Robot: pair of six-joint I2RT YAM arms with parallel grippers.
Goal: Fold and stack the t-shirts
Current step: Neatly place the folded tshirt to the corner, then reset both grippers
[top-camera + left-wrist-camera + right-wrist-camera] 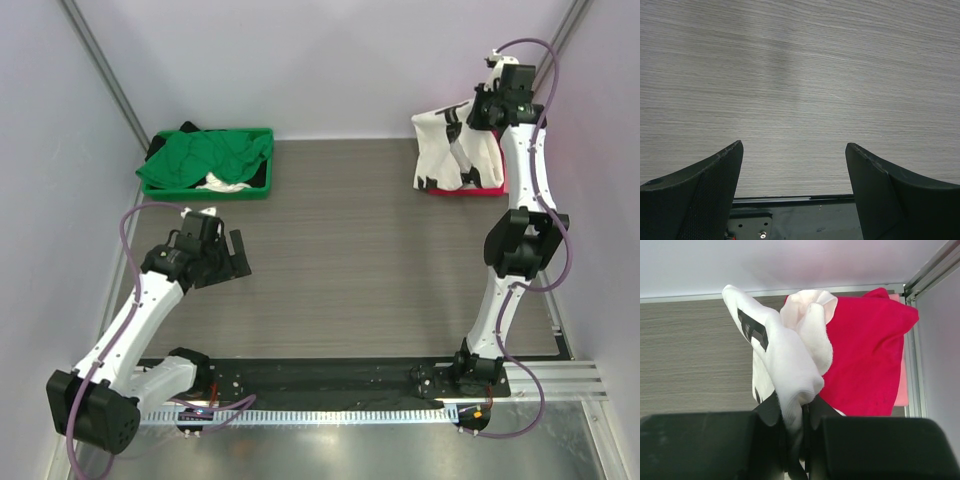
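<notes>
Left fingers (715,185) spread wide over bare desk (800,75) by its near edge; right fingers (771,411) pinch the white t-shirt (790,360), lifted above the pink-red t-shirt (865,350) at the far right corner; green t-shirt (205,160) fills the far-left bin (200,193).

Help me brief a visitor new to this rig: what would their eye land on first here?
The right gripper, at the far right corner, is shut on a white t-shirt lifted in a bunch above a bright pink-red t-shirt lying flat. At the far left, a green bin holds a crumpled green t-shirt. The left gripper hangs open over the wood-grain tabletop.
</notes>
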